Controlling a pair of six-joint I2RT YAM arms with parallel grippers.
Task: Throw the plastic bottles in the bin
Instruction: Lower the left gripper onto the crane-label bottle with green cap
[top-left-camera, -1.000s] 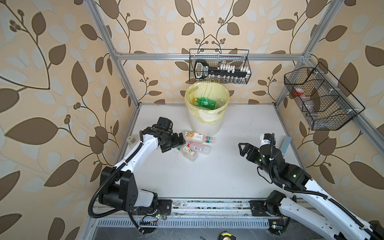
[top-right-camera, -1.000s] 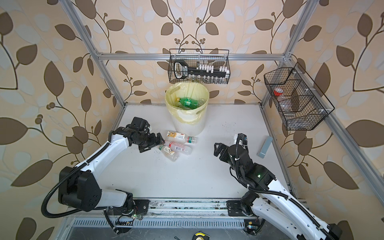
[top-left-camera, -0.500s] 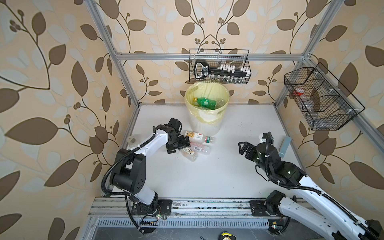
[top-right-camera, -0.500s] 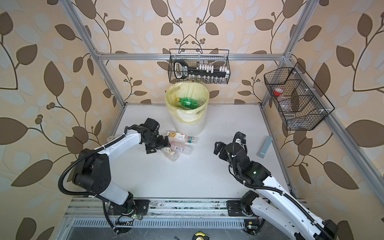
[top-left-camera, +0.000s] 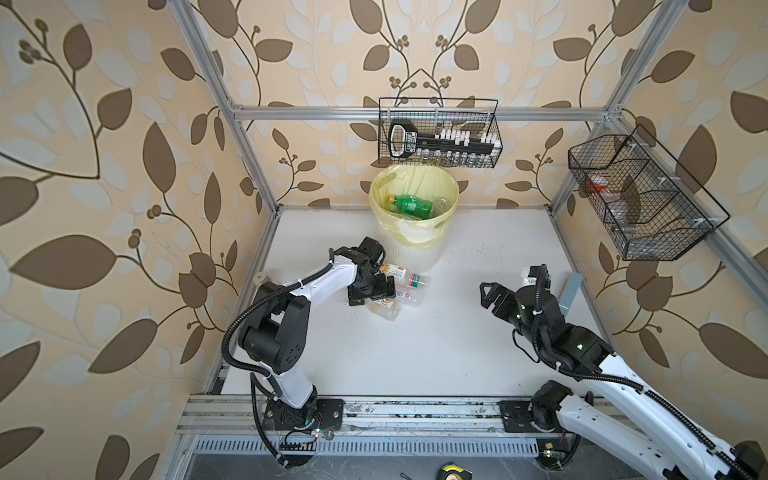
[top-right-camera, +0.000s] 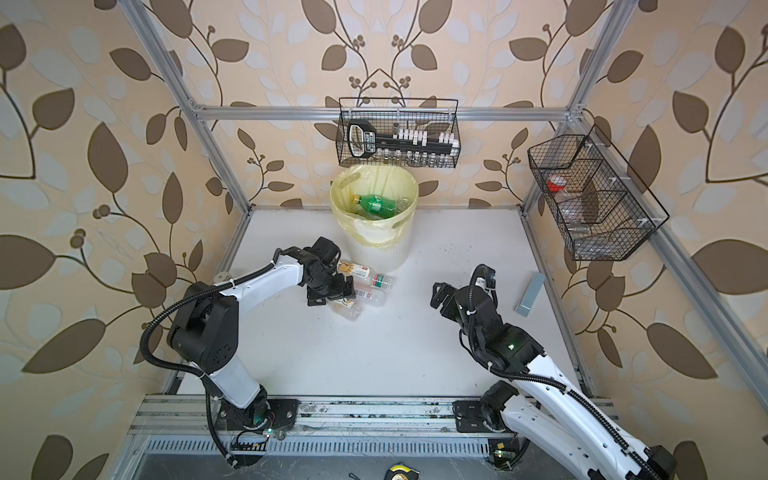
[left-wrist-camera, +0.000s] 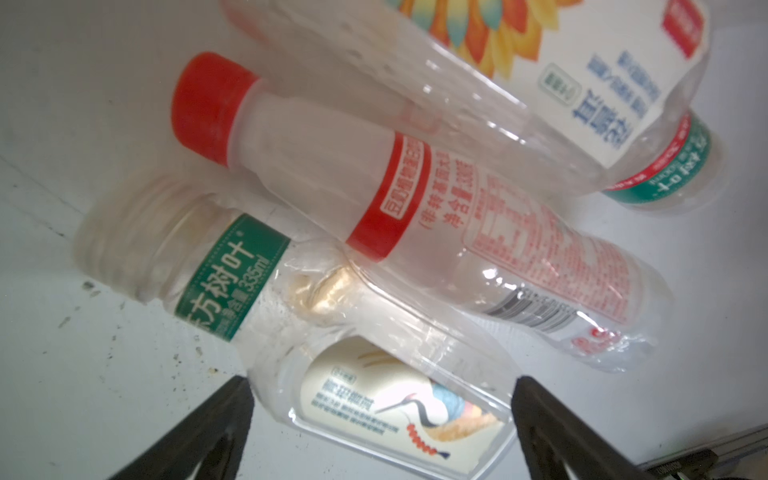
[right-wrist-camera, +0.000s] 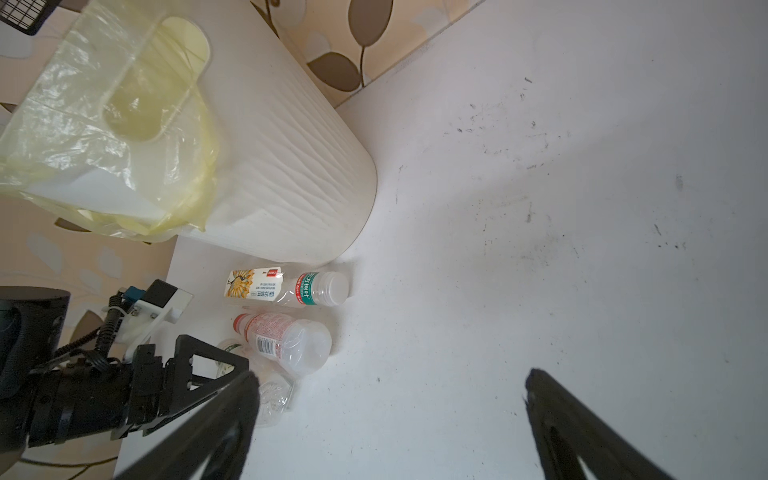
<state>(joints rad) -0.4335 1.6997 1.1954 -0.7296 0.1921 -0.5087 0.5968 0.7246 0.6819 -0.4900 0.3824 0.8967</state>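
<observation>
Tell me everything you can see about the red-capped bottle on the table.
The red-capped bottle is clear plastic, apparently empty, with a red band below the neck, red print and a barcode. It lies on its side on the white table, wedged against a sunflower-labelled bottle and a green-labelled bottle.

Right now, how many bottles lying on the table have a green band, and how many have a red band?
Green band: 2 (sunflower bottle, crane bottle)
Red band: 1 (red-capped bottle)
Total: 3
</observation>
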